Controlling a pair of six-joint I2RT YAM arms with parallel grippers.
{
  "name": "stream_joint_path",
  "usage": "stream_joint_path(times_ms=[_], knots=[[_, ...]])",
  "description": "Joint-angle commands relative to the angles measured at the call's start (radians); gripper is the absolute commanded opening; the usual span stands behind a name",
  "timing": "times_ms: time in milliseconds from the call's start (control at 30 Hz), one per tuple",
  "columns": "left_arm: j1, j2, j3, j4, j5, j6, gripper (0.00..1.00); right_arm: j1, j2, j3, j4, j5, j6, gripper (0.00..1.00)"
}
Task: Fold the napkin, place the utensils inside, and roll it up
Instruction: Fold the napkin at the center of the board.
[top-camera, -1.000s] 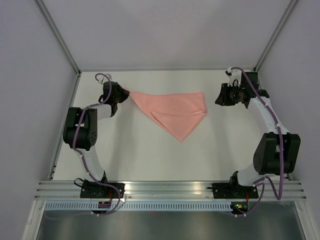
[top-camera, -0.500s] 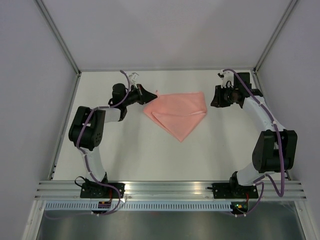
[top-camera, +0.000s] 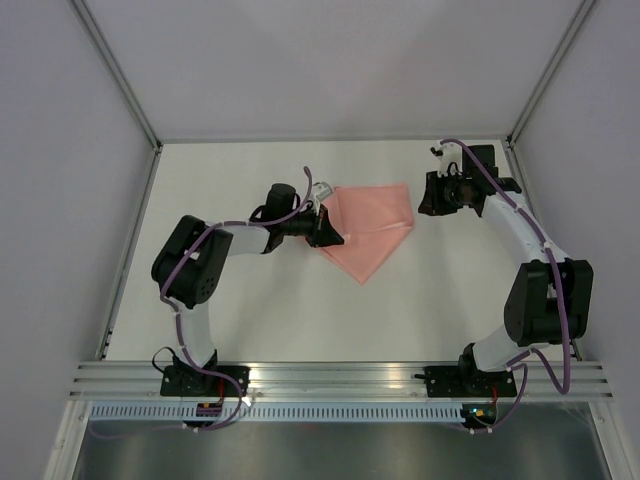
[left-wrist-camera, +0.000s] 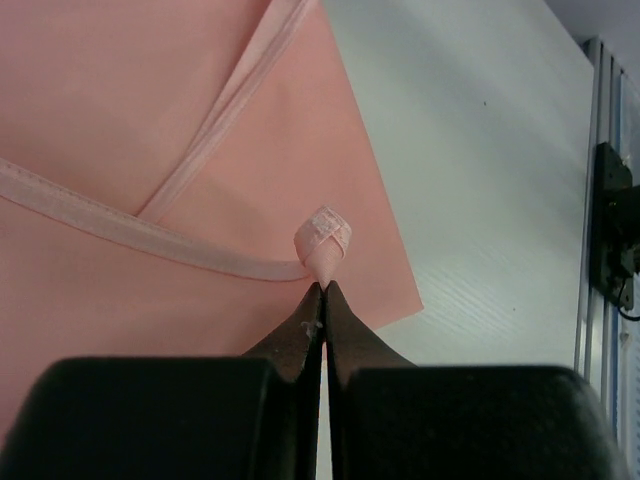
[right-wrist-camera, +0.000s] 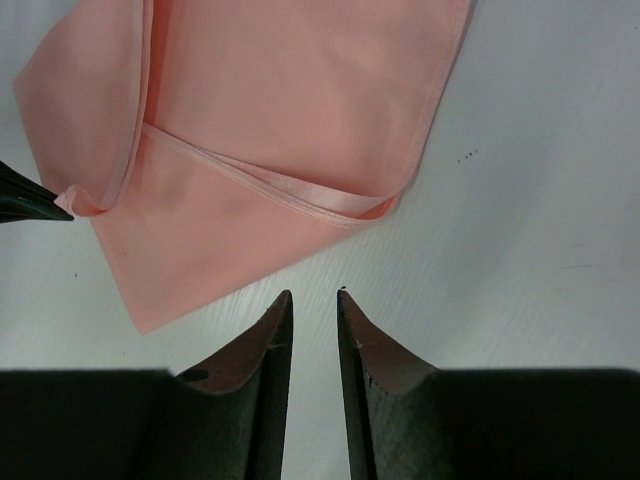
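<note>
1. Napkin (top-camera: 372, 222): one, pink, folded, lying on the desk (top-camera: 280, 310), far centre.
2. Left tool (left-wrist-camera: 323, 292): one, closed, pinching a napkin corner.
3. Right tool (right-wrist-camera: 313, 300): one, slightly parted, empty, beside the napkin.

A flat matte white tabletop (top-camera: 300, 310) fills the middle of the top view, closed in by plain pale lilac-grey wall panels at 12 o'clock (top-camera: 330, 60), 9 o'clock (top-camera: 50, 200) and 3 o'clock (top-camera: 605, 150). Two slim silver metal posts slant up the corners, one at 11 o'clock (top-camera: 115, 70) and one at 1 o'clock (top-camera: 545, 70). At 6 o'clock a ribbed silver aluminium rail (top-camera: 330, 375) runs along the table's near edge, with a white slotted strip (top-camera: 330, 410) just beyond it and a dark grey panel (top-camera: 330, 450) lowest of all.
</note>
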Motion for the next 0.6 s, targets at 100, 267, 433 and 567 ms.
stream_joint_path(times_ms=[100,267,433,567], knots=[[-0.094,-0.061,0.031,-0.171,-0.064,0.243,0.02,0.008,0.012,0.036,-0.003,0.023,-0.011,0.3],[-0.157,-0.073,0.03,-0.204,-0.136,0.287,0.02,0.013,0.015,0.034,-0.003,0.026,-0.011,0.3],[-0.205,-0.078,0.048,-0.247,-0.182,0.322,0.02,0.016,0.017,0.033,-0.005,0.031,-0.014,0.3],[-0.24,-0.067,0.059,-0.267,-0.204,0.337,0.02,0.021,0.018,0.033,-0.005,0.033,-0.014,0.3]])
